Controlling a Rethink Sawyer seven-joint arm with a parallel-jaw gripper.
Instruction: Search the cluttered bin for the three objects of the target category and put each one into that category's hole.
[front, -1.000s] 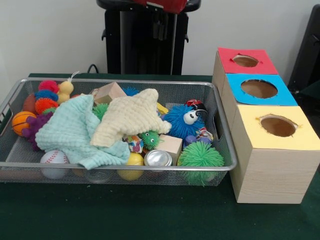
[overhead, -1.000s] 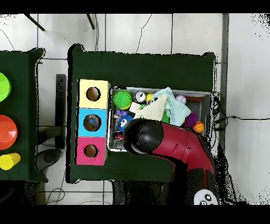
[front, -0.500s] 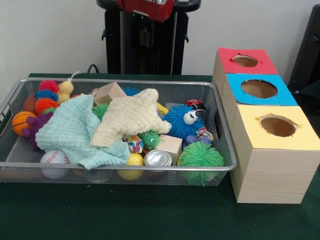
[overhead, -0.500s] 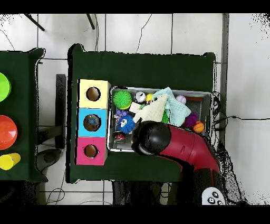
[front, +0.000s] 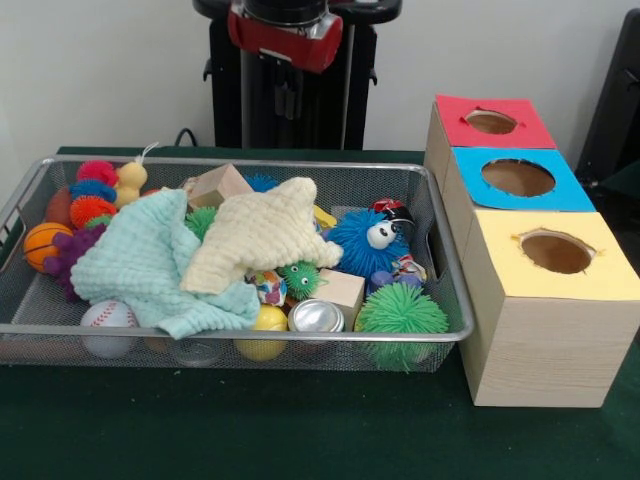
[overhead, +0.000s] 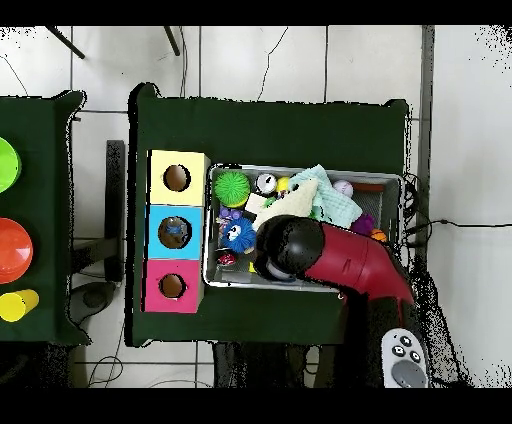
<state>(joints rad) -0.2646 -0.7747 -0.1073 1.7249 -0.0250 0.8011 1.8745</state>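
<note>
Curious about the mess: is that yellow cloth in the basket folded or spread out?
Spread out, crumpled: the yellow cloth drapes loosely over toys, partly overlapping the mint cloth.

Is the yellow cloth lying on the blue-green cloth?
Touching. In the front view the yellow cloth plainly overlaps and rests on the blue-green cloth, with no gap between them.

Pincer (front: 287, 100) state unclear; arm (overhead: 340, 260) over bin (overhead: 222, 282)

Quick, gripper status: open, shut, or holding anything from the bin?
Gripper: cannot be told. It hangs dark against the pedestal above the bin, with no object seen in it.
</note>
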